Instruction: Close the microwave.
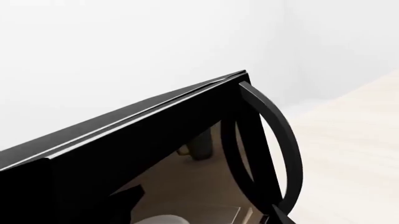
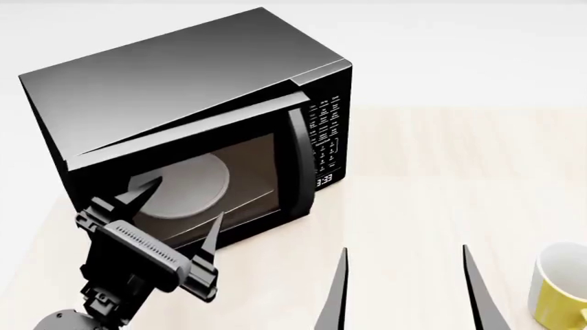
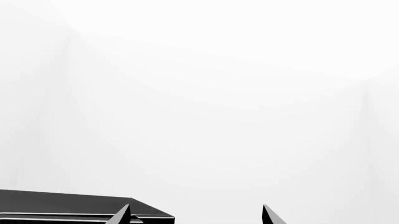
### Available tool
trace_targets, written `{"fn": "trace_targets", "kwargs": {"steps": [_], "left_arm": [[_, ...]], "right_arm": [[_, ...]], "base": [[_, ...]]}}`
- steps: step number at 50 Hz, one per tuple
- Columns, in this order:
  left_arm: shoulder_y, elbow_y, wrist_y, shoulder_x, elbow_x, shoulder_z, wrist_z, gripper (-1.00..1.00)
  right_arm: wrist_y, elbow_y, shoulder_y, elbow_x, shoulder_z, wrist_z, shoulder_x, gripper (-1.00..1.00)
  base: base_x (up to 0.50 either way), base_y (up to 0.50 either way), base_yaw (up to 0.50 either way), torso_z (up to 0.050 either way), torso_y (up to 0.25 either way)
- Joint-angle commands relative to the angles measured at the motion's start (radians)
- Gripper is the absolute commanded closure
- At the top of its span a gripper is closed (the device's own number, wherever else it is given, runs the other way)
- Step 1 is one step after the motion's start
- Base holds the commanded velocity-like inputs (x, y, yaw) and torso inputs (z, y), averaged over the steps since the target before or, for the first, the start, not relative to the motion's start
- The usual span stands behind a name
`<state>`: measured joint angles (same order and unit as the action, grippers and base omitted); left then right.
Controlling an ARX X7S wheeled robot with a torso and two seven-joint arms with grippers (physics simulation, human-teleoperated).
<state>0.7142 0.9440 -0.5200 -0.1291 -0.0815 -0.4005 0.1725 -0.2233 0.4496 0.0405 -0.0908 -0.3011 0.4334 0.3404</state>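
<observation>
The black microwave [image 2: 183, 69] stands at the back left of the table. Its tinted glass door [image 2: 229, 172] is hinged on the left and stands slightly ajar, with a gap along its top and handle side. The curved door handle [image 2: 300, 165] shows close up in the left wrist view [image 1: 281, 135]. The white turntable plate [image 2: 188, 185] shows through the glass. The keypad and clock [image 2: 326, 144] are on the right. My left gripper [image 2: 181, 205] is open and empty in front of the door glass; I cannot tell whether it touches. My right gripper [image 2: 403, 275] is open and empty, right of the microwave.
A yellow mug [image 2: 557, 292] with a white inside stands at the front right of the light wooden table [image 2: 440, 179]. The right wrist view shows my right gripper [image 3: 196, 214], a corner of the microwave top [image 3: 68, 203] and a white wall.
</observation>
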Motion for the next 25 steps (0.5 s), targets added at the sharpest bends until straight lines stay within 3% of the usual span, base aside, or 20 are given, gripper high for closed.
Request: {"fn": "trace_targets", "kwargs": {"steps": [1,25], "left_arm": [[0.028,0.045,-0.022,-0.005,-0.028,0.063,-0.053,-1.0],[0.064,0.171,-0.106,0.008,-0.025,0.075,-0.115,-1.0]], "right_arm": [[0.0,-0.003,-0.002,0.001,-0.004,0.002,0.003,-1.0],[-0.004,-0.008,0.001,0.001,-0.017,0.006,0.009,-1.0]], "base": [[0.0,0.0,0.0,0.0,0.0],[0.0,0.0,0.0,0.0,0.0]]}}
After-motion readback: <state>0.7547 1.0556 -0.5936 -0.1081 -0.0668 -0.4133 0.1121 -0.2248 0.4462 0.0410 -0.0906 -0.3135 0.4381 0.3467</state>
